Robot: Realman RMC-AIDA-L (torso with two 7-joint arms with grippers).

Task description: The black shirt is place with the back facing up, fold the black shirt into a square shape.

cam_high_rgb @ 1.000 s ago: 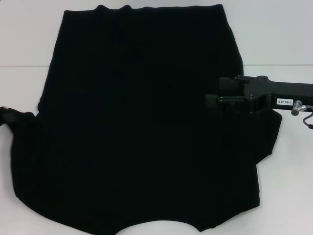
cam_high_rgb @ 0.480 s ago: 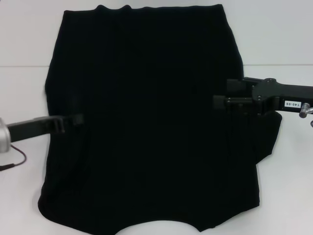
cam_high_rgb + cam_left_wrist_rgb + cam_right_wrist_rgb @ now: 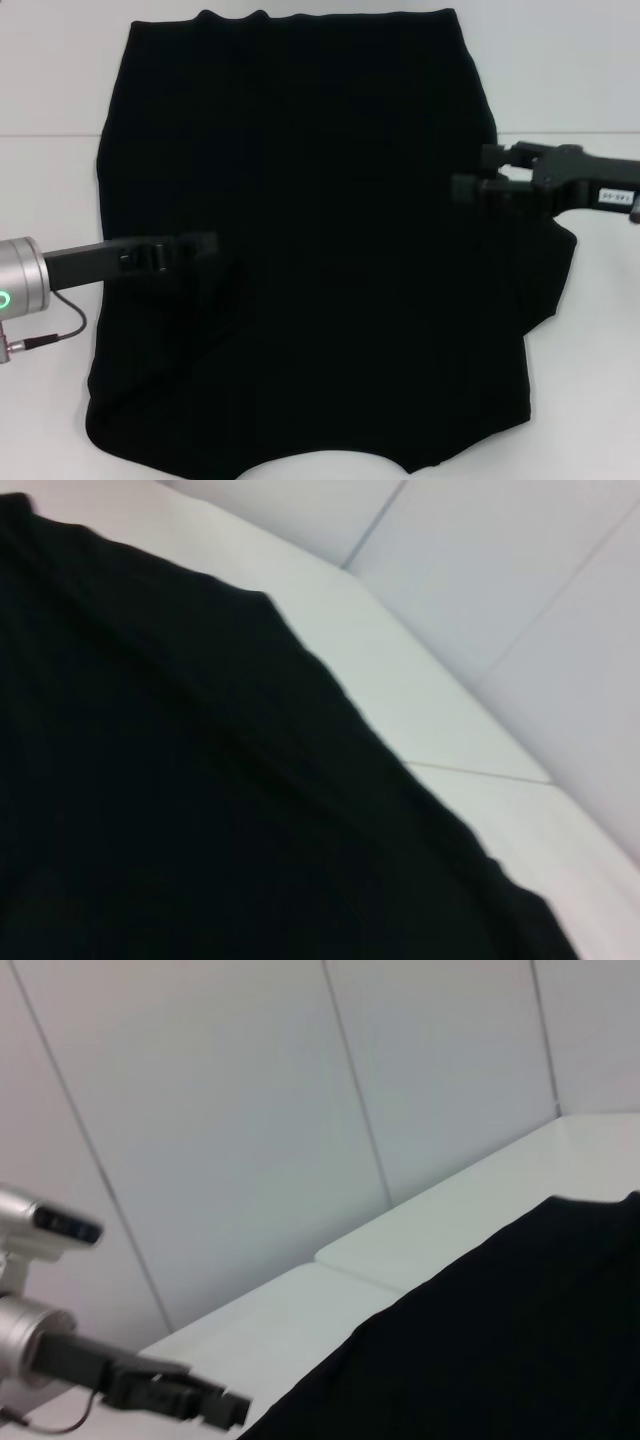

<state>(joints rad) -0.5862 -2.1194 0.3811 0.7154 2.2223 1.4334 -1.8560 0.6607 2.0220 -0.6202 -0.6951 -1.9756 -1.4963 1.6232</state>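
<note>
The black shirt (image 3: pixel 320 230) lies spread over most of the white table (image 3: pixel 50 80). My left gripper (image 3: pixel 203 246) reaches in from the left over the shirt's left part, starting to let go of a fold of fabric that rises to it and drapes back toward the lower left edge. At the shirt's right edge, my right gripper (image 3: pixel 470 170) hovers open with nothing between its fingers. The left wrist view shows only the black shirt (image 3: pixel 180 810), table and wall panels. From the right wrist I see the black shirt (image 3: pixel 500 1350) and, farther off, the left gripper (image 3: pixel 190 1400).
The white table (image 3: pixel 590 380) shows bare strips to the left, right and back of the shirt. A seam line (image 3: pixel 45 135) crosses the table top. A cable (image 3: pixel 60 330) hangs from the left arm. Pale wall panels (image 3: pixel 250 1110) stand behind the table.
The left gripper has come in from the left edge toward the middle, drawing the left sleeve over the shirt's body. The right gripper has drawn back to the right.
</note>
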